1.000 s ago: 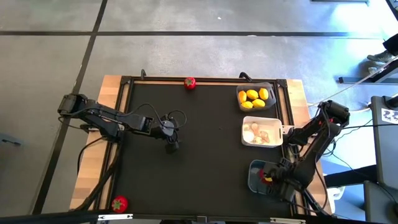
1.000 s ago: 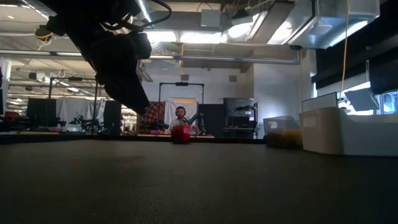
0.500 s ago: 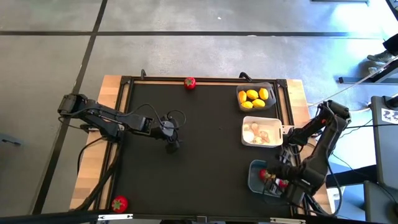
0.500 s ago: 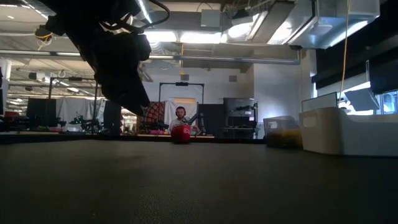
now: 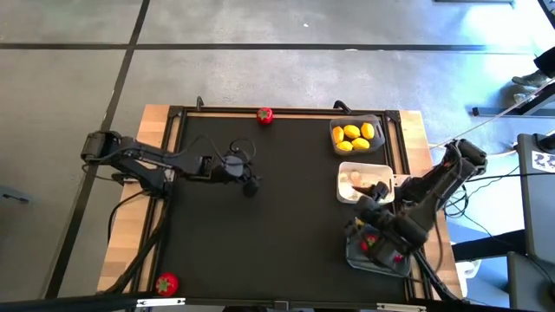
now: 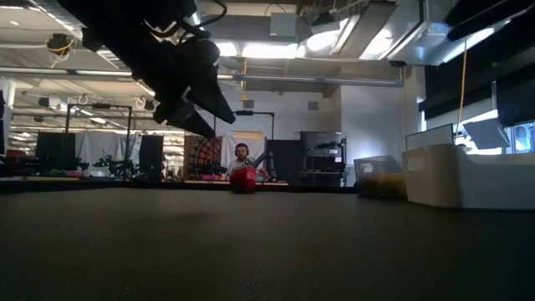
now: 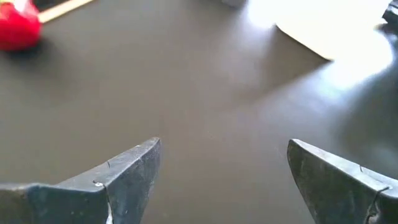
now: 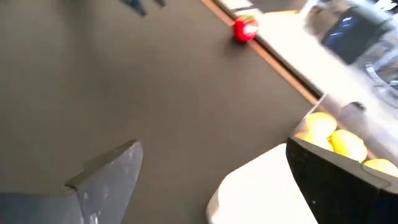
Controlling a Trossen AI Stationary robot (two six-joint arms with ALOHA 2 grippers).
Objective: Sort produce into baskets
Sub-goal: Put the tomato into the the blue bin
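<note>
My left gripper [image 5: 251, 185] hangs open above the mat left of its middle, nothing between its fingers [image 7: 221, 180]. My right gripper [image 5: 368, 213] is open too, raised over the gap between the white basket [image 5: 351, 192] of pale bulbs and the blue-grey basket [image 5: 357, 256], where red fruits [image 5: 373, 243] lie. The dark grey basket [image 5: 375, 143] holds yellow lemons [image 5: 354, 136]. One red fruit [image 5: 264, 114] sits on the mat at the far edge; the left wrist view shows it [image 7: 17, 28]. Another red fruit [image 5: 166, 282] rests on the mat at the near left corner.
The three baskets stand in a row along the mat's right side. A raised black frame [image 5: 173, 147] borders the mat. A wide bare stretch of mat [image 5: 295, 225] lies between the two arms. In the low view a person [image 6: 242, 153] sits far behind the table.
My right gripper has risen off the blue-grey basket, swung toward the far edge and tipped up from pointing steeply down; its jaws stay open. My left gripper has shifted a little toward the far edge and rolled, still open.
</note>
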